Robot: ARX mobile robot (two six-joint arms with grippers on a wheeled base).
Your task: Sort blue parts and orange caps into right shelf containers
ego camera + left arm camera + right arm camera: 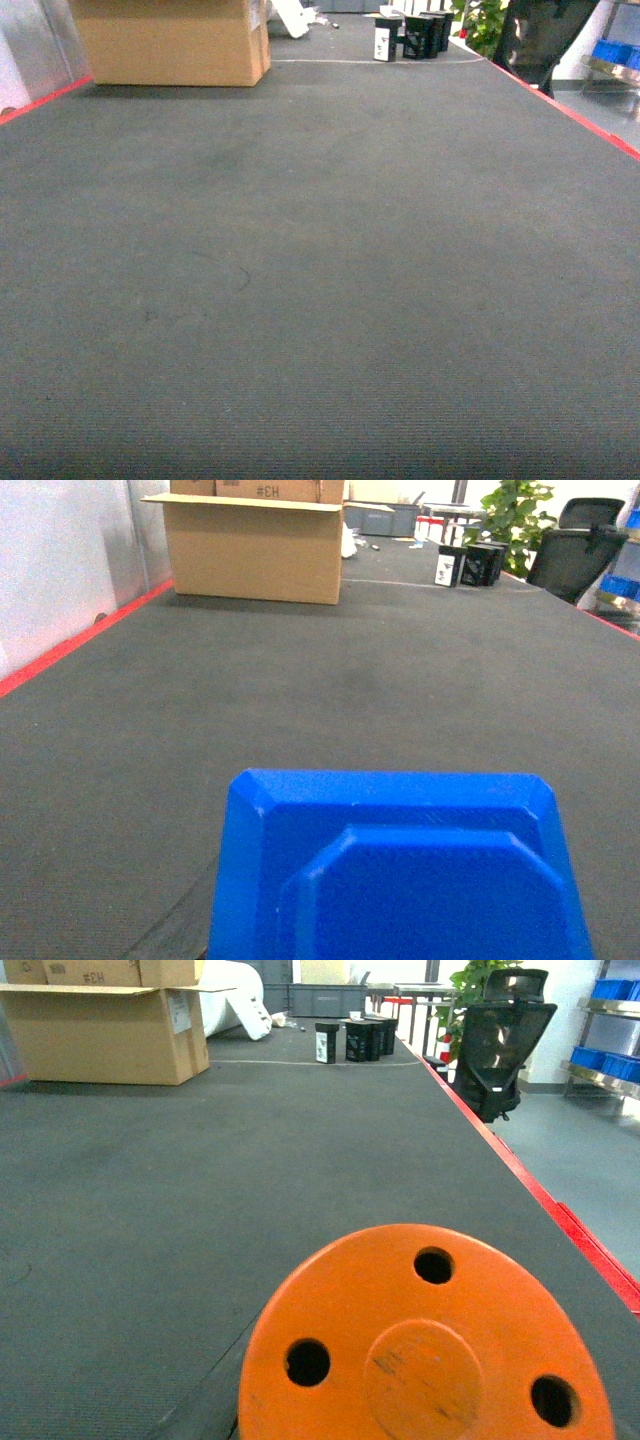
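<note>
Left wrist view is filled at the bottom by a blue part (400, 870), a moulded piece with bevelled corners and a raised centre, sitting right under the camera where the left gripper would be; the fingers themselves are hidden, but they hold it. Ahead of it stretches dark grey carpet (350, 680), then a cardboard box (255, 545) far off to the left.

The right wrist camera likewise has an orange cap (425, 1345), a disc with three holes, directly below the lens; the right gripper's fingers are hidden, but they hold it. Well beyond and to the right stand a black office chair (500, 1040) and blue crates (605, 1060) on a shelf.
</note>
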